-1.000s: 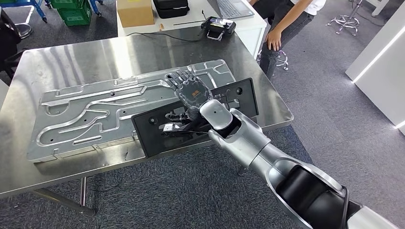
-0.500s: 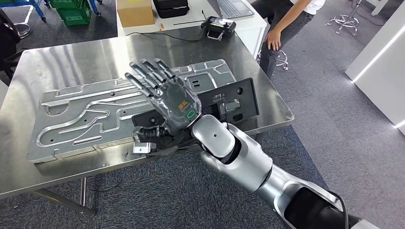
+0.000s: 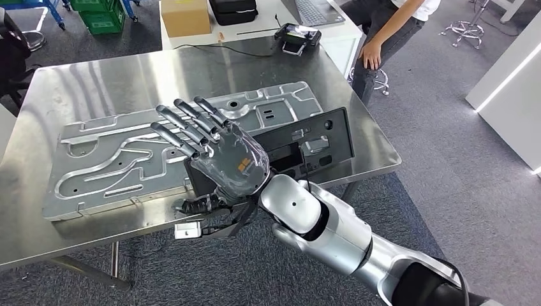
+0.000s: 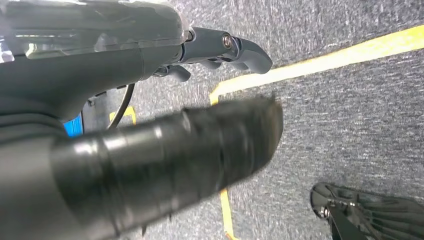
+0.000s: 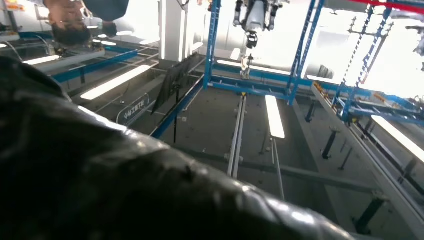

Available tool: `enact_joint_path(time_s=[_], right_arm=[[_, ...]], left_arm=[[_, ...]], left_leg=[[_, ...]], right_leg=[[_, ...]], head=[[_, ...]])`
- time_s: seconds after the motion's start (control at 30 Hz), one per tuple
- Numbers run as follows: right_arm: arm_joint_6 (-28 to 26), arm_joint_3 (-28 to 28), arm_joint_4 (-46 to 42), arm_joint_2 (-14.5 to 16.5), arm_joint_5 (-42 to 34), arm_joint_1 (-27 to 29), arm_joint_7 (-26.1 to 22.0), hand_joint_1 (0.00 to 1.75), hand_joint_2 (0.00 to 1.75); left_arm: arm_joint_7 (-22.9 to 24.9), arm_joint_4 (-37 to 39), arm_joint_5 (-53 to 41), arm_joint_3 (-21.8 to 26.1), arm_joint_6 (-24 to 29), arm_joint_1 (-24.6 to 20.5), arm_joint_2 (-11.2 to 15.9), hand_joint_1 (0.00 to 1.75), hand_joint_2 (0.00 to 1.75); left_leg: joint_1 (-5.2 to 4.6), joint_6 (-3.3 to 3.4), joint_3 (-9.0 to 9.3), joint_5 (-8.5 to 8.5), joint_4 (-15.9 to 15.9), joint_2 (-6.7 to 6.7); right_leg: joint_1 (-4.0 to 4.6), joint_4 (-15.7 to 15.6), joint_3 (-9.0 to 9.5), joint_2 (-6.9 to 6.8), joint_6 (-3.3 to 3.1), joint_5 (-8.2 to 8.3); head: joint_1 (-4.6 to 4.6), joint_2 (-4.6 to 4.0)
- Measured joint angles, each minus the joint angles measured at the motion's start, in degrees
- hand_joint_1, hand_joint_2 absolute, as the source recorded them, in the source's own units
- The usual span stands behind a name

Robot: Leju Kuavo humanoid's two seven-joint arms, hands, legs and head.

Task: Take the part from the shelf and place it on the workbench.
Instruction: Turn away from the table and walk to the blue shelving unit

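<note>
The black part (image 3: 306, 143) is seen lying flat on the steel desk (image 3: 96, 83), its far edge overlapping the large silver machined plate (image 3: 127, 153) and its near edge close to the desk's front rim. The right hand (image 3: 220, 156) is held above the part's nearer end, palm turned up and away, its fingers (image 3: 182, 121) spread wide with nothing gripped. In the left wrist view the left hand (image 4: 150, 55) is seen hanging over grey carpet marked with yellow lines; whether its fingers are parted or curled cannot be told. A person's hand (image 3: 372, 56) rests at the far desk. The placing is judged done, since the part rests unsupported on the desk; only clearing the arm appears to be left.
</note>
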Motion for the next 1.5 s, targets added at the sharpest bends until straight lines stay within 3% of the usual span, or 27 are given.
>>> enact_joint_path(time_s=[0.03,0.1,0.17,0.23,0.3,0.37,0.4,0.43,0.53,0.57,0.7,0.73,0.8,0.87,0.9,0.93,0.97,1.03,1.1,1.2,1.23,1.3,1.37,1.4,1.43,1.47,1.5], right_arm=[[-0.2,0.3,-0.4,-0.3,0.0,0.2,-0.1,0.0,0.0],[-0.8,1.0,-0.9,-0.9,0.2,1.1,-0.3,0.0,0.0],[-1.5,1.7,-1.3,-1.4,0.4,2.0,-0.4,0.0,0.87],[-2.1,2.2,-1.6,-1.9,0.6,3.0,-0.2,0.0,0.87],[-2.8,2.5,-1.8,-2.6,0.7,4.5,0.1,0.0,0.0],[-3.5,2.8,-1.8,-3.7,1.0,6.7,0.4,0.0,0.0],[-4.0,2.9,-1.8,-4.3,1.2,7.8,0.5,0.0,0.0],[-4.4,3.0,-1.8,-4.9,1.4,8.8,0.5,0.0,0.0],[-5.3,3.1,-1.7,-6.3,2.1,10.7,0.6,0.0,0.0],[-5.5,3.1,-1.7,-6.5,2.3,11.1,0.5,0.0,0.0],[-5.7,3.1,-1.3,-6.8,2.6,11.8,0.5,0.0,0.0],[-5.7,3.1,-1.2,-6.8,2.7,11.8,0.5,0.0,0.0],[-5.5,3.1,-0.9,-6.8,3.0,11.8,0.6,0.0,0.0],[-5.2,3.1,-0.5,-6.8,3.2,11.9,0.7,0.0,0.0],[-5.0,3.1,-0.3,-6.8,3.2,12.0,0.8,0.0,0.0],[-5.0,3.1,-0.2,-6.8,3.2,12.0,0.8,0.0,0.0],[-5.0,3.1,0.0,-6.8,3.2,12.1,0.9,0.0,0.0],[-5.0,3.1,0.1,-6.8,3.2,12.0,0.9,0.0,0.0],[-5.0,3.1,0.2,-6.8,3.2,11.9,0.9,0.0,0.0],[-5.0,3.1,0.2,-6.8,3.3,11.9,1.0,0.0,0.0],[-5.0,3.1,0.3,-6.7,3.3,11.9,1.0,0.0,0.0],[-4.9,3.1,0.3,-6.6,3.3,11.9,1.0,0.0,0.0],[-4.9,3.2,0.5,-6.4,3.3,11.9,1.0,0.0,0.0],[-4.8,3.2,0.7,-6.2,3.3,11.9,1.0,0.0,0.0],[-4.7,3.2,1.0,-6.1,3.4,11.9,1.0,0.0,0.0],[-4.6,3.3,1.3,-5.9,3.4,11.9,1.0,0.0,0.0],[-4.6,3.3,1.5,-5.6,3.4,11.9,1.0,0.0,0.0]], left_arm=[[0.1,0.0,-0.2,-0.1,0.2,-0.1,0.0,0.0,1.75],[0.2,0.0,-0.5,-0.3,0.4,-0.1,0.1,0.0,1.75],[0.2,-0.1,-0.7,-0.3,0.5,0.1,0.1,0.0,1.75],[0.2,-0.1,-0.9,-0.3,0.5,0.1,0.1,0.0,1.75],[0.1,-0.1,-1.1,-0.3,0.6,0.1,0.1,0.0,1.75],[0.0,-0.1,-1.1,-0.3,0.8,0.3,0.2,0.0,1.75],[-0.1,-0.1,-1.2,-0.3,0.8,0.4,0.2,0.0,1.75],[-0.2,-0.1,-1.2,-0.3,0.8,0.6,0.1,0.0,1.75],[-0.3,-0.1,-1.7,-0.3,0.8,0.8,0.3,0.0,1.75],[-0.3,-0.1,-1.8,-0.3,0.8,0.8,0.5,0.0,1.75],[-0.2,-0.1,-2.1,-0.3,0.5,0.9,1.1,0.0,1.75],[-0.1,-0.1,-2.2,-0.3,0.4,0.9,1.2,0.0,1.75],[0.1,-0.1,-2.7,-0.3,0.1,0.9,1.3,0.0,1.75],[0.3,-0.1,-3.1,-0.3,-0.1,0.9,1.4,0.0,1.75],[0.4,-0.1,-3.2,-0.3,-0.2,0.9,1.5,0.0,1.75],[0.4,-0.1,-3.3,-0.3,-0.2,1.0,1.5,0.0,1.75],[0.4,-0.1,-3.3,-0.3,-0.2,1.0,1.5,0.0,1.75],[0.5,-0.1,-3.4,-0.4,-0.2,0.9,1.5,0.0,1.75],[0.5,-0.1,-3.4,-0.4,-0.2,0.9,1.5,0.0,1.75],[0.5,-0.1,-3.4,-0.3,-0.2,1.0,1.6,0.0,1.75],[0.5,-0.1,-3.4,-0.4,-0.2,1.0,1.6,0.0,1.75],[0.6,-0.1,-3.6,-0.4,-0.2,1.1,1.7,0.0,1.75],[0.9,-0.1,-4.7,-0.5,-0.4,1.1,1.7,0.0,1.75],[1.1,-0.1,-5.5,-0.8,-0.6,1.1,1.7,0.0,1.75],[1.3,-0.1,-6.2,-1.1,-0.8,1.1,1.7,0.0,1.75],[1.5,-0.1,-6.6,-1.5,-1.0,1.1,1.7,0.0,1.75],[1.7,-0.1,-6.9,-1.8,-1.0,1.0,1.7,0.0,1.75]], left_leg=[[-0.05,-0.29,-0.12,-0.19,0.3,-0.09],[-0.1,-1.01,-0.34,-0.18,0.5,-0.24],[-0.04,-1.87,-0.33,0.05,0.3,-0.26],[0.07,-2.43,-0.88,-1.43,1.5,0.18],[0.11,-2.61,-2.92,-5.42,7.0,0.71],[0.09,-2.73,-5.34,-8.95,14.1,0.82],[0.08,-2.74,-5.59,-9.35,15.8,0.83],[0.08,-2.68,-4.73,-8.66,15.2,0.84],[-0.13,-2.06,2.08,-4.76,4.6,0.86],[-0.32,-1.78,3.52,-4.08,2.1,0.84],[-0.73,-0.4,3.6,-3.1,-0.1,0.91],[-0.61,0.14,3.38,-2.5,-0.5,1.03],[-0.42,0.96,2.56,-1.25,-1.0,1.26],[-0.48,1.18,1.19,-0.26,-0.9,1.29],[-0.5,1.12,0.48,0.19,-0.8,1.29],[-0.51,1.01,-0.2,0.61,-0.7,1.29],[-0.5,0.86,-0.87,0.96,-0.4,1.28],[-0.53,0.38,-2.04,1.54,0.2,1.22],[-0.63,-0.35,-2.61,2.13,0.6,1.14],[-0.61,-1.53,-2.83,3.09,0.4,1.08],[-0.54,-1.85,-3.18,2.51,0.7,1.08],[-0.37,-2.29,-4.61,-1.71,4.3,1.1],[-0.36,-2.64,-6.54,-7.19,11.4,1.1],[-0.37,-2.78,-6.99,-8.43,14.5,1.09],[-0.37,-2.85,-6.69,-8.37,16.1,1.1],[-0.37,-2.82,-5.42,-7.24,15.8,1.1],[-0.38,-2.67,-3.19,-5.7,13.5,1.1]], right_leg=[[0.21,-2.9,0.95,0.08,-0.29,1.64],[0.68,-5.0,1.5,0.25,-0.76,2.39],[0.84,-5.3,1.22,0.32,-1.38,2.77],[0.69,-6.0,1.17,0.21,-2.37,3.36],[0.78,-6.4,0.96,-0.1,-3.14,3.89],[1.12,-6.3,0.47,-0.43,-3.47,4.18],[1.27,-6.1,0.19,-0.55,-3.53,4.32],[1.38,-6.0,-0.09,-0.61,-3.52,4.44],[1.55,-5.3,-0.86,-0.6,-3.16,4.79],[1.57,-5.1,-1.03,-0.58,-2.89,4.96],[1.49,-5.2,-1.44,-0.46,-1.35,5.75],[1.44,-4.5,-1.75,-0.38,-1.02,4.81],[1.3,-0.1,-3.3,-0.2,-0.51,0.33],[1.28,6.9,-5.28,-0.19,-0.06,-4.26],[1.27,9.2,-5.58,-0.19,0.1,-5.07],[1.25,9.8,-4.97,-0.19,0.18,-4.69],[1.19,8.0,-3.18,-0.19,0.18,-3.37],[1.12,0.3,2.42,-0.14,-0.09,-1.13],[1.37,-5.2,5.81,-0.01,-0.78,-0.77],[1.67,-6.3,5.43,-0.03,-2.16,-0.14],[1.62,-6.4,5.06,-0.13,-2.73,0.44],[1.46,-6.8,3.94,-0.35,-3.81,1.81],[1.64,-6.7,2.32,-0.41,-4.28,3.04],[1.73,-6.6,1.42,-0.43,-4.3,3.63],[1.81,-6.5,0.48,-0.44,-4.28,4.21],[1.86,-6.2,-0.42,-0.45,-4.2,4.73],[1.9,-6.0,-1.25,-0.45,-4.08,5.21]], head=[[-0.01,0.01],[-0.02,0.01],[-0.01,0.01],[-0.02,0.0],[-0.03,0.0],[-0.03,0.0],[-0.03,0.0],[-0.02,0.01],[-0.02,0.01],[-0.03,0.01],[-0.01,0.01],[0.01,0.01],[0.02,0.01],[0.01,0.0],[0.02,0.0],[0.01,0.0],[0.02,0.0],[0.01,0.0],[0.01,0.01],[0.0,0.01],[-0.02,0.01],[-0.02,0.0],[-0.02,0.0],[-0.02,0.0],[-0.02,0.0],[-0.02,0.01],[-0.02,0.01]])
